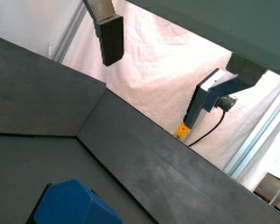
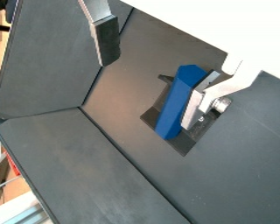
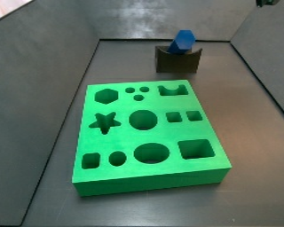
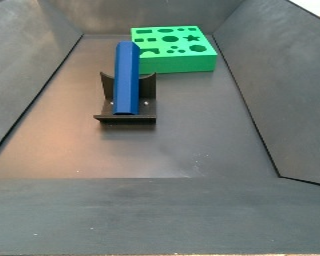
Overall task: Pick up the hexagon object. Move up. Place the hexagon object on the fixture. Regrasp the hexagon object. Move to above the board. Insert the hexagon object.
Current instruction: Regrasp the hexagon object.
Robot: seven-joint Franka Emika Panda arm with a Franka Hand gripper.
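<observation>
Above the floor, the hand [image 2: 166, 39] hangs open and empty, well clear of the hexagon object [image 2: 175, 103] leaning on the fixture [image 4: 125, 110].

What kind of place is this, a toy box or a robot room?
Probably a robot test bench, not a toy box. A green board with shaped holes lies in a dark walled bin, a blue hexagon object stands on the fixture, and the gripper hangs above, fingers empty.
</observation>
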